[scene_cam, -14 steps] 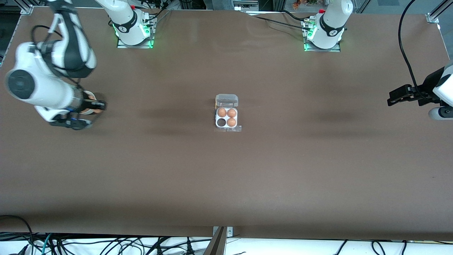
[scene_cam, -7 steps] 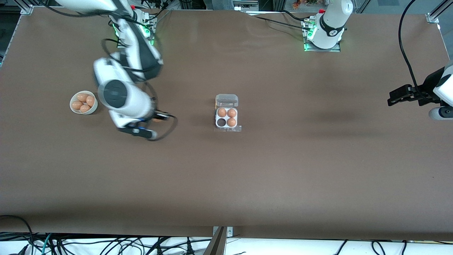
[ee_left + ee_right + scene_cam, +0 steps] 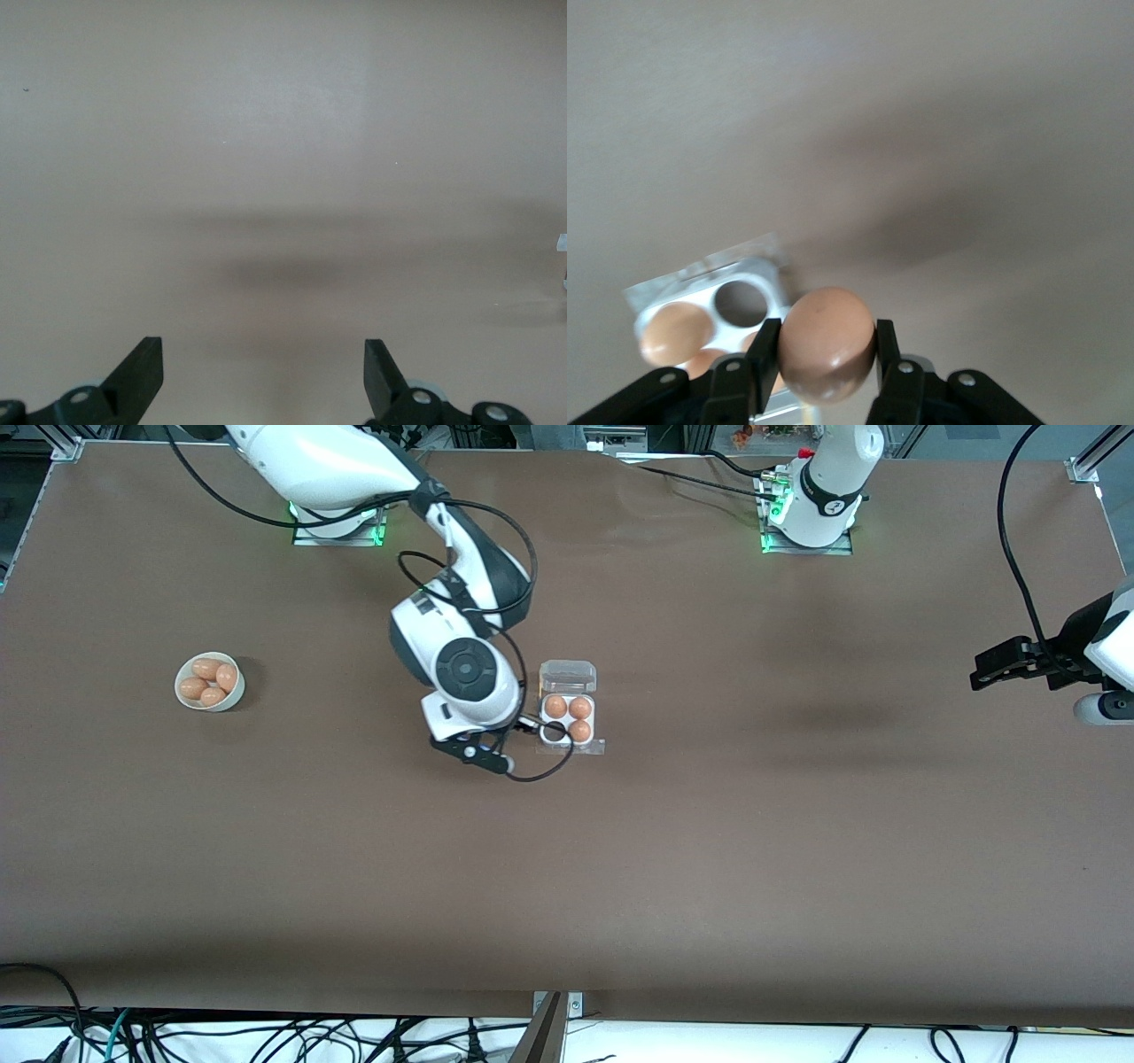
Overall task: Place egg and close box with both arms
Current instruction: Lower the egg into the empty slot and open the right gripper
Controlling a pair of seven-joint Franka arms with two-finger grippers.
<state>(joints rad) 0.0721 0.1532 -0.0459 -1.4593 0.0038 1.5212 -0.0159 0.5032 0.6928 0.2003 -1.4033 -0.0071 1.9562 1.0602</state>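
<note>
Right claw [image 3: 824,354] clamps the egg [image 3: 827,343] beside the box [image 3: 568,722] (hidden in front view); left claw [image 3: 263,376] waits agape, empty.

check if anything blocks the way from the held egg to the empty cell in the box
Nothing visible does. The right hand grips the egg beside the box. Its lid is folded back, the empty cell is uncovered, and three eggs fill the other cells. The left hand waits open at its end of the table.

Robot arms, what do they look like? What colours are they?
Both arms are fat and white with black joints, and black cables loop off them. A round black cap marks one wrist. The right gripper and left gripper have black fingers. Green lights glow at the bases.
</note>
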